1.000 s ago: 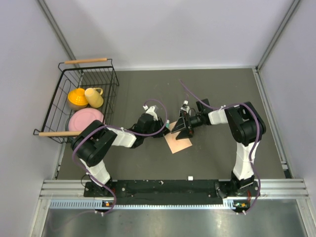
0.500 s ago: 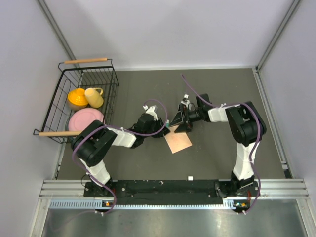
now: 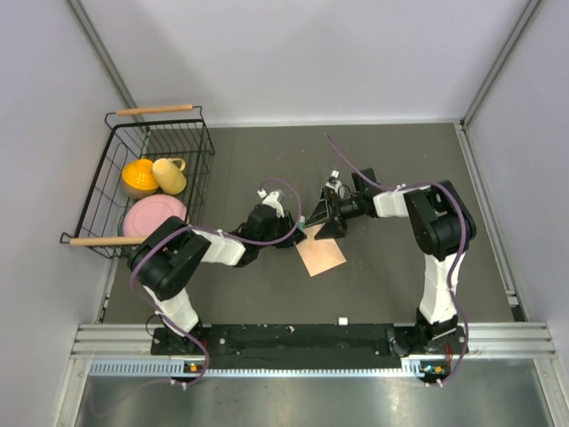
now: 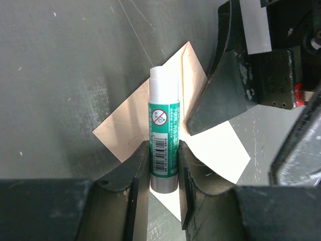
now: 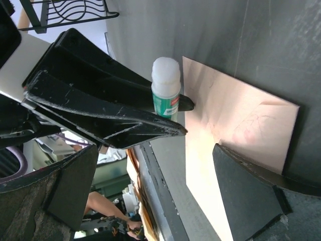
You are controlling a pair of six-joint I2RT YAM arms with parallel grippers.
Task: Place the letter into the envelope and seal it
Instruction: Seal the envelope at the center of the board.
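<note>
Envelope (image 3: 321, 256): lying flat on table (image 3: 400, 160), centre frame, beneath both grippers. Probably light, thin, floppy, easily creased; best pinched at an edge. Left gripper (image 4: 164, 150) pinching glue stick (image 4: 164, 125); right gripper (image 3: 326, 219) spread wide, empty.

Bright, even light, soft shadows; glare whitens part of the envelope (image 4: 131, 125).

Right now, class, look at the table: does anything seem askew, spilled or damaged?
Only the envelope stands out: it lies turned cornerwise to the edges of the table, with the glue stick gripped in the left pincer by its edge. No spill or tear shows.
</note>
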